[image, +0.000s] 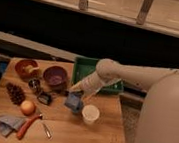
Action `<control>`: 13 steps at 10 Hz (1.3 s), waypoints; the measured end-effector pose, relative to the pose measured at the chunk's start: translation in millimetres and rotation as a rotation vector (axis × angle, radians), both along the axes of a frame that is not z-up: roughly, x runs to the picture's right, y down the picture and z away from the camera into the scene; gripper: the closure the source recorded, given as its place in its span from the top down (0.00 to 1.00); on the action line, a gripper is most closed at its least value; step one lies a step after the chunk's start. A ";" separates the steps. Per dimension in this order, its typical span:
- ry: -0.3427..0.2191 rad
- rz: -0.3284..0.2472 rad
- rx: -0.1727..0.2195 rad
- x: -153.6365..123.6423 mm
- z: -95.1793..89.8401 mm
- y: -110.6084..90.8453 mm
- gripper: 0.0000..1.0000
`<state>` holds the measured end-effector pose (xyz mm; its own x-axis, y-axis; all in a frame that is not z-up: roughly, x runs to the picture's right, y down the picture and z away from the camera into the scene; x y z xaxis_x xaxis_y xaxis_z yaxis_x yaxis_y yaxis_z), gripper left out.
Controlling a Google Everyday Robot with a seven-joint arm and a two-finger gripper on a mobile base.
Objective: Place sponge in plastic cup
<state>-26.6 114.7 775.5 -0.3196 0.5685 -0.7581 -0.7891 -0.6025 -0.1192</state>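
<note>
The sponge cannot be made out on its own; a blue-grey shape sits at the plastic cup (73, 102), and whether part of that is the sponge cannot be told. The cup stands on the wooden bench (74, 132), right of centre. The pincer (78, 91) is directly above the cup, at its rim. The pale arm (128, 74) reaches in from the right side, crossing the bench's far right corner.

Just beside the plastic cup, towards the near right, stands a cream-white cup (90, 114). Behind the arm, at the far edge, lies a green tray (86, 65). A purple bowl (55, 75) sits near the far edge at the middle, and an orange-brown bowl (27, 68) takes the far left corner. A small metal cup (34, 84) stands in front of the two bowls, with a dark block (44, 97) near it. Along the left edge lies a dark cluster like grapes (15, 93), then an orange fruit (27, 107). In the near left corner rests a grey-blue cloth (8, 123), and beside it a red-handled tool (28, 125).
</note>
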 end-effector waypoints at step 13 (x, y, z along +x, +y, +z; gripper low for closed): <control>0.097 -0.041 0.102 13.8 13.9 -28.3 0.80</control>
<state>-12.8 86.4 789.4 -0.3634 0.6546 -0.6628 -0.8233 -0.5587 -0.1003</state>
